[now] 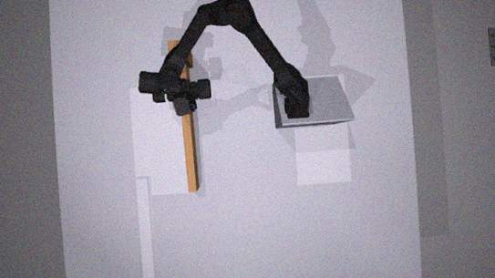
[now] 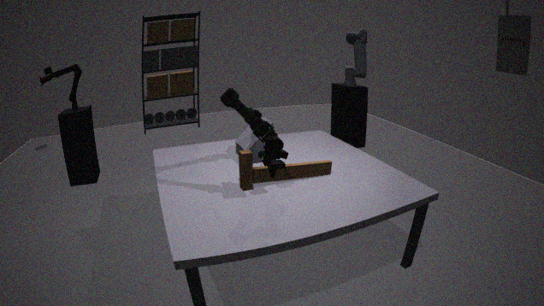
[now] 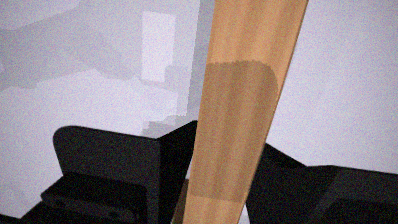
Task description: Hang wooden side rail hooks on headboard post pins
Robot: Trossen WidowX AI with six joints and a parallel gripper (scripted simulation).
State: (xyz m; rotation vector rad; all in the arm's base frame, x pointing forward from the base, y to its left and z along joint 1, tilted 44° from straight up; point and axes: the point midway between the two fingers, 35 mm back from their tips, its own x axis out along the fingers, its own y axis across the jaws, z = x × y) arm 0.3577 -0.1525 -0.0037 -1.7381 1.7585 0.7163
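The wooden side rail [image 1: 190, 154] [image 2: 310, 170] [image 3: 235, 100] runs away from the headboard post [image 1: 173, 44] [image 2: 245, 171], which stands upright. In the exterior view the rail's near end is right beside the post, with no clear gap. My gripper [image 1: 186, 107] [image 2: 274, 170] [image 3: 216, 129] is shut on the rail, nearer the post than the far end, with one finger on each side. The hooks, pins and slot are hidden or too dark to see, so I cannot tell whether the hooks sit on the pins. The far end is at or very near table height.
A grey slanted box [image 1: 325, 100] [image 2: 245, 141] stands on the table [image 1: 260, 249] [image 2: 205, 222] by the arm's base. White rectangles [image 1: 323, 166] [image 1: 158, 144] and a long pale strip [image 1: 146, 237] show on the tabletop. The arm passes above the post area.
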